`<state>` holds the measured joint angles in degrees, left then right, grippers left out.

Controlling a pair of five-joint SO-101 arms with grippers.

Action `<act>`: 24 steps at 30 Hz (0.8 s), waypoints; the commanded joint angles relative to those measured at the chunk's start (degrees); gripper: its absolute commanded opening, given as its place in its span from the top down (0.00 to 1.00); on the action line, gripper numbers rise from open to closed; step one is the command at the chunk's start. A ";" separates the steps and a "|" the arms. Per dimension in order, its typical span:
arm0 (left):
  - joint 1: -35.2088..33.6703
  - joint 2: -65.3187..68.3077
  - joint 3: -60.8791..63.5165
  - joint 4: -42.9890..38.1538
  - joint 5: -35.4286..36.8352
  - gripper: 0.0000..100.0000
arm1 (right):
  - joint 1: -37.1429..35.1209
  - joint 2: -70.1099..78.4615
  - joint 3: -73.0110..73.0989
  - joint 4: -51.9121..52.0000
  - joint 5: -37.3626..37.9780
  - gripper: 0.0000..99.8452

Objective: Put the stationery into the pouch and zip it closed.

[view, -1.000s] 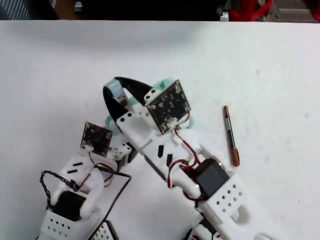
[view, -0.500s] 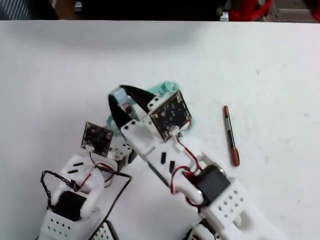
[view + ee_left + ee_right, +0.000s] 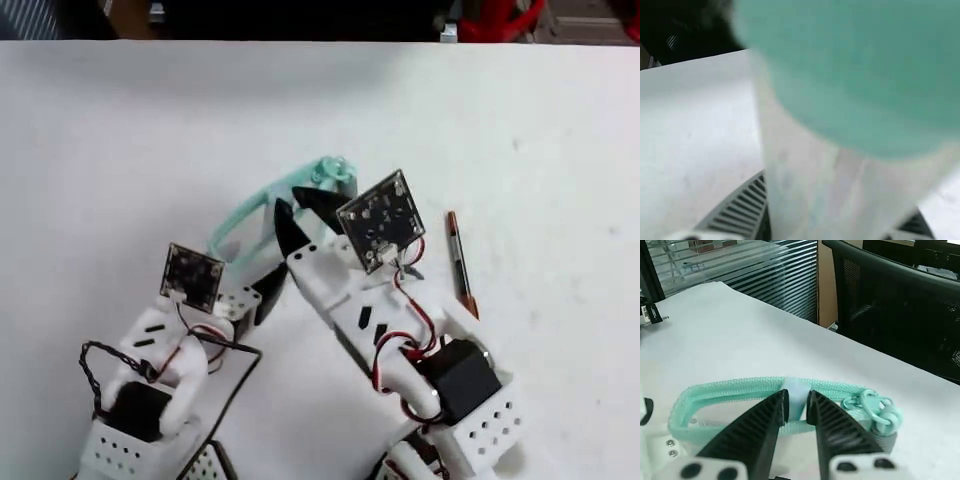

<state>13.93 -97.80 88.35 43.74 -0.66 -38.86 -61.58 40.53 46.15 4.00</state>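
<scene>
While the pen (image 3: 461, 268) lay apart on the table (image 3: 150, 120), the right gripper (image 3: 796, 404) held a small pale-blue item at the pouch's opening; the left gripper (image 3: 268, 287) sat at the pouch, grip not discernible.

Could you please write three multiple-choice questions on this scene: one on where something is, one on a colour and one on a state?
1. Where is the pen?
A. On the table, apart from the pouch
B. Inside the pouch
C. In a gripper

2. What colour is the pouch's edging?
A. Red
B. Teal
C. Yellow

3. How does the right gripper stand?
A. Wide open over the pen
B. Shut on the pen
C. Closed around a small pale-blue item at the pouch's opening

Answers:
1. A: in the high view the pen lies on bare table, off to the side of the pouch.
2. B: both the high view and the right wrist view show a teal border.
3. C: the right wrist view shows the small item between the two black fingers, with only a narrow gap.
</scene>
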 commanded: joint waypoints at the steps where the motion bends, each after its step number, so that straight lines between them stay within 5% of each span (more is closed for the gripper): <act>1: -0.66 -0.66 -0.62 -0.79 0.62 0.75 | 0.84 -2.07 -4.40 0.13 1.85 0.96; 7: -0.66 -0.66 -0.62 -0.79 0.62 0.75 | 7.87 -5.49 -13.80 5.05 5.63 0.96; 12: -0.66 -0.66 -0.62 -0.79 0.62 0.75 | 25.01 0.40 -14.15 12.53 5.80 0.96; 17: -3.03 -0.75 -0.62 -1.76 0.62 0.75 | 42.24 17.98 -14.15 20.18 12.13 0.83; 24: -3.91 -0.75 -0.18 -2.64 0.62 0.75 | 47.43 47.96 -15.56 15.52 26.46 0.83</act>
<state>10.33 -97.80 88.35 42.51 -0.66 6.68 -27.65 28.48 64.79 25.45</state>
